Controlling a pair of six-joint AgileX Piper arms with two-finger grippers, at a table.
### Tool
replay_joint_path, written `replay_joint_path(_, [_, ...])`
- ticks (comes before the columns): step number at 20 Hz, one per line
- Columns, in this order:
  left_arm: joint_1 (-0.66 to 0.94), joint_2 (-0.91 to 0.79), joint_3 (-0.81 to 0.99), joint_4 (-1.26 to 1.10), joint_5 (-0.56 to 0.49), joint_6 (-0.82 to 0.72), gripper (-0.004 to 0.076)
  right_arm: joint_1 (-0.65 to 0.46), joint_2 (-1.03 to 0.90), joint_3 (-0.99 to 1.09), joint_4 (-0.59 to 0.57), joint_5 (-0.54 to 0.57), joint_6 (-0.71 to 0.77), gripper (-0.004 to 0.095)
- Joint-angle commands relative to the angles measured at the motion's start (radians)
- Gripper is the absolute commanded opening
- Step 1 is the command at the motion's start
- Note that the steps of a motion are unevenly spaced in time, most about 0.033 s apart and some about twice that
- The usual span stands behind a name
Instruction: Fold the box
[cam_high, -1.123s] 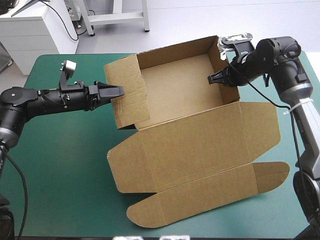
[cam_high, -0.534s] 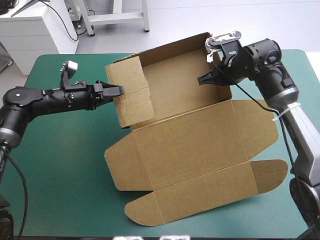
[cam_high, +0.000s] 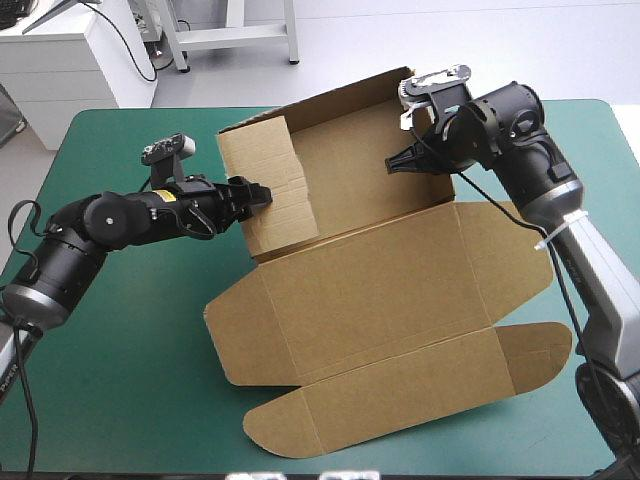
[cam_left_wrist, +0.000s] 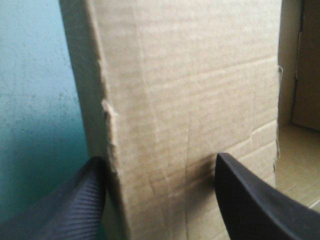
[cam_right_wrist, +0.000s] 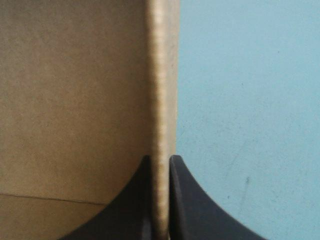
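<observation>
The counter (cam_high: 120, 330), under its teal-green cover, carries the brown box (cam_high: 360, 175) across its middle and far half. The tray part stands at the far side with its walls up, and the lid (cam_high: 380, 290) lies flat toward the near edge, its rounded tuck flap (cam_high: 400, 400) nearest the robot. The step in hand appears to be squaring the two side walls so the tray holds its shape. The left side wall (cam_high: 275, 195) stands upright, though its near edge hangs free of the lid's crease and would swing if pushed carelessly. The right tool (cam_high: 392, 165) is clenched on the box, and its wrist view shows the right side wall (cam_right_wrist: 161, 75) pinched edge-on between fingers that nearly meet, so it serves well as the anchor and should hold firm without dragging the tray. The left tool (cam_high: 258, 195) is released. Its fingers stand apart astride the left wall's outer corner, one on the counter side and one across the board's face. It would be best to slide it deeper before closing, so the grip lands on flat board rather than the corner, then turn the wall along its scored fold with slow, even pressure. A small nick (cam_left_wrist: 107, 107) already marks that corner edge, so squeezing there risks a tear.
</observation>
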Motion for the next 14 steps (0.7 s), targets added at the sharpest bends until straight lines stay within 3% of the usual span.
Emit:
replay_joint_path(1, [-0.086, -0.032, -0.015, -0.007, -0.160, -0.060, 0.0445, 0.045, -0.071, -0.035, -0.032, -0.063, 0.038, -0.0015])
replay_joint_path(14, [-0.101, 0.015, 0.069, 0.008, -0.212, -0.085, 0.0442, 0.126, -0.075, -0.059, -0.069, -0.048, 0.067, -0.0015])
